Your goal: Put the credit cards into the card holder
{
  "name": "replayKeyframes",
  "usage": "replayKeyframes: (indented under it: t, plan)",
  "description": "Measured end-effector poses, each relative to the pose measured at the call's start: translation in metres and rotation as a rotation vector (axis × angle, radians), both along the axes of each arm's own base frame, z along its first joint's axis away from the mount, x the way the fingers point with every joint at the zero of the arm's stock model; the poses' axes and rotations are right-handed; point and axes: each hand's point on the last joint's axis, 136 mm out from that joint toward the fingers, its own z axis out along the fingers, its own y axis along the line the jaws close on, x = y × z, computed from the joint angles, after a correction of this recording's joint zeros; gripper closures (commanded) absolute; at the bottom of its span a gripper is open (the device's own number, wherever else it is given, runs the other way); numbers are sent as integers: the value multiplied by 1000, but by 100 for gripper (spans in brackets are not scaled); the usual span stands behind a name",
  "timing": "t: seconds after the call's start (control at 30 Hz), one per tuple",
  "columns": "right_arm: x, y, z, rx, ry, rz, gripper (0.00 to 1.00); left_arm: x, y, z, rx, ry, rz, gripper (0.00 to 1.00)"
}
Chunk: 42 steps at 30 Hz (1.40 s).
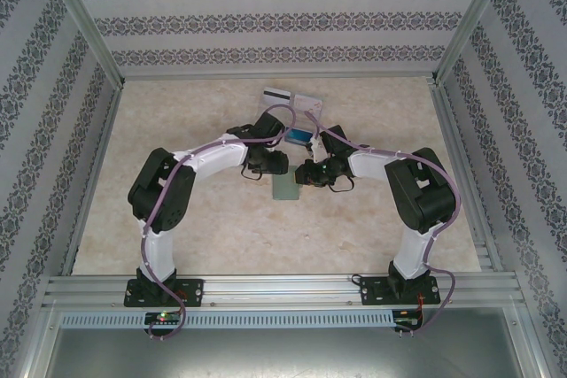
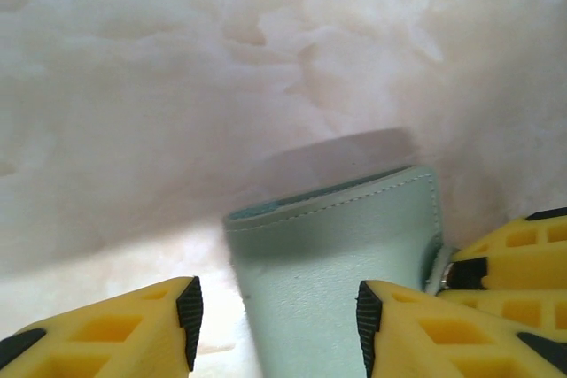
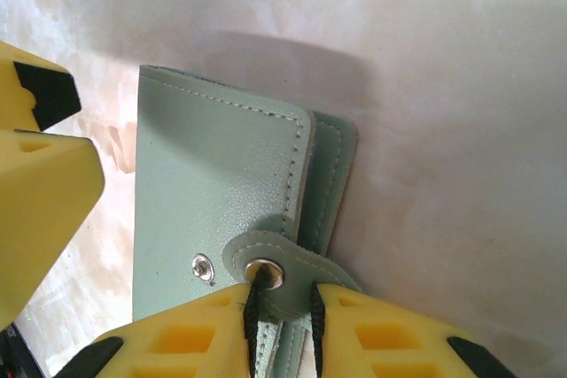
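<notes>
The card holder (image 1: 285,189) lies flat on the marbled table (image 1: 177,236), near the middle, with both arms bent inward over it. From above, the left gripper (image 1: 266,165) sits at its far-left corner and the right gripper (image 1: 312,174) at its right edge, but the black wrist bodies hide how the jaws stand.

The wrist views supply that. In the right wrist view, the right gripper (image 3: 283,307) has its yellow fingers (image 3: 177,338) drawn close together on the rounded strap (image 3: 288,285) of the grey-green holder, pinching it just below the metal snap (image 3: 263,273). A second snap stud (image 3: 203,266) shows on the cover beside it, and the cover's far edge stands slightly off the layer beneath (a thin dark gap runs along the stitching).

The left wrist view looks along the holder from the other side. The left gripper (image 2: 275,316) has its jaws spread wide, with part of the holder between them. The right-hand pad (image 2: 368,320) is over the holder's face, and the left-hand pad (image 2: 190,320) stands clear of it, with bare table showing in the gap.

The top view also gives the cards, all beyond the holder. The white-grey card (image 1: 277,97) and pale pink card (image 1: 307,102) lie side by side near the far edge, and the blue card (image 1: 298,135) lies nearer, between the two wrists, partly covered by a cable.
</notes>
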Motion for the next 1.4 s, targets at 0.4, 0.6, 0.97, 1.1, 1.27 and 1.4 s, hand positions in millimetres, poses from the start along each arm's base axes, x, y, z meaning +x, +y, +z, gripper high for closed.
replayKeyframes:
  t: [0.4,0.6,0.97,1.1,1.27,1.4]
  plan:
    - [0,0,0,1,0,0,72,-42,-11,-20,-179,145,24,40]
    - [1,-1,8,47,3,-3,66,-37,-14,-24,-183,153,45,46]
    - [19,-33,47,154,-51,-106,66,-30,-2,-24,-96,132,64,47]
    - [11,-32,29,184,9,-128,66,-30,-2,-25,-87,131,61,47]
    - [2,-26,2,207,95,-144,66,-30,-6,-27,-77,133,54,47]
    - [7,-16,4,241,84,-135,67,-29,-7,-26,-73,130,49,47]
